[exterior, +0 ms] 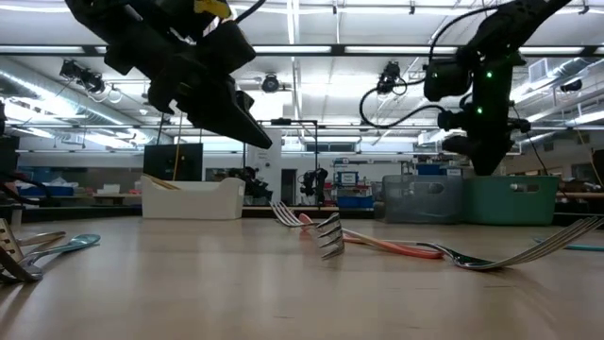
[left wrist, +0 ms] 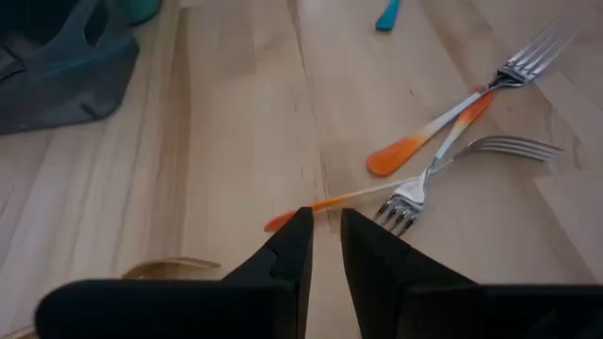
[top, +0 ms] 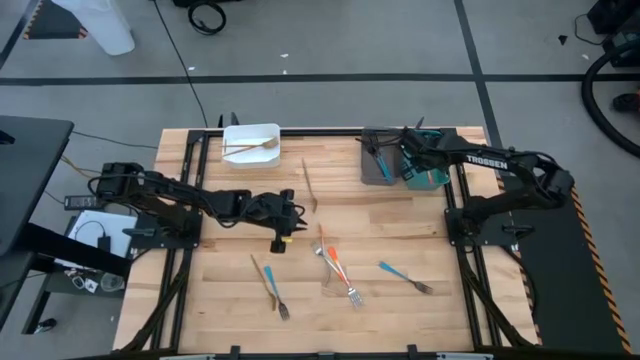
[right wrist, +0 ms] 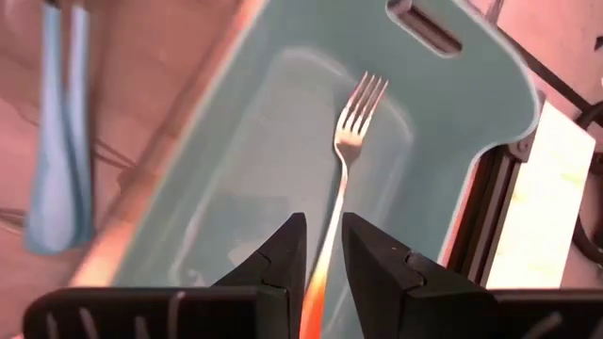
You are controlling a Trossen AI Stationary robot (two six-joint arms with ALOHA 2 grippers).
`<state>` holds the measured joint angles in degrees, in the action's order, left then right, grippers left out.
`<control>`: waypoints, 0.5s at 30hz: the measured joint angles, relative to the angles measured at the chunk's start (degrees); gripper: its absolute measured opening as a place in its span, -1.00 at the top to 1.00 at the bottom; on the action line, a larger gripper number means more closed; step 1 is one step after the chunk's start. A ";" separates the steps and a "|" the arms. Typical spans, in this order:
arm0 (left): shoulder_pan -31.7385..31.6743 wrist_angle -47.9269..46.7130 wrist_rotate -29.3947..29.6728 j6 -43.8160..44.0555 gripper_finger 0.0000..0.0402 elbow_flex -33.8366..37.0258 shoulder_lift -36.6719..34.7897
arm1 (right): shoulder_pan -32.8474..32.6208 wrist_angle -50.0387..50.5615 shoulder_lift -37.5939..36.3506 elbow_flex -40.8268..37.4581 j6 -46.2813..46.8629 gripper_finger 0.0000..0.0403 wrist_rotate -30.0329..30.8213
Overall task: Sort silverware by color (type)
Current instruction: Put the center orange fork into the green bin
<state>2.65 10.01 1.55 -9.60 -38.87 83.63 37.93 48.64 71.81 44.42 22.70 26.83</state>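
— Nearest the low camera, forks (exterior: 330, 236) lie crossed on the table (top: 400, 320); why that heap?

— Unsorted, I'd judge: orange-handled forks (top: 336, 268) mid-table, blue ones (top: 404, 277) either side.

— And the left gripper (top: 283, 228)?

— It hangs well above the wood near the orange pile, jaws slightly parted, gripping nothing.

— Farther back?

— The right gripper (right wrist: 320, 250) hovers over the teal bin (right wrist: 452, 113), jaws parted around an orange-handled fork (right wrist: 349, 151) that lies in the bin. Whether it's fully let go, I can't tell. A gold utensil (top: 250, 148) rests in the white bin (top: 268, 132).

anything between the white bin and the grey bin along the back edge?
One thin tan utensil lies on the wood between the white bin and the grey bin, slightly nearer than both. Otherwise bare, per the high view.
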 joint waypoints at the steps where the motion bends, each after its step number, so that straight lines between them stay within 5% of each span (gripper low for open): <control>1: 0.21 -0.17 0.03 0.32 0.67 0.00 0.06 | -0.47 0.52 -0.16 0.60 0.52 0.59 0.11; 15: 1.14 1.79 -1.80 6.08 0.75 -0.77 4.03 | -11.74 3.18 -1.33 6.68 3.08 0.60 5.47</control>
<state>3.78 11.80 -0.25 -3.53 -39.64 87.66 26.19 51.82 70.48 51.10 25.78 32.30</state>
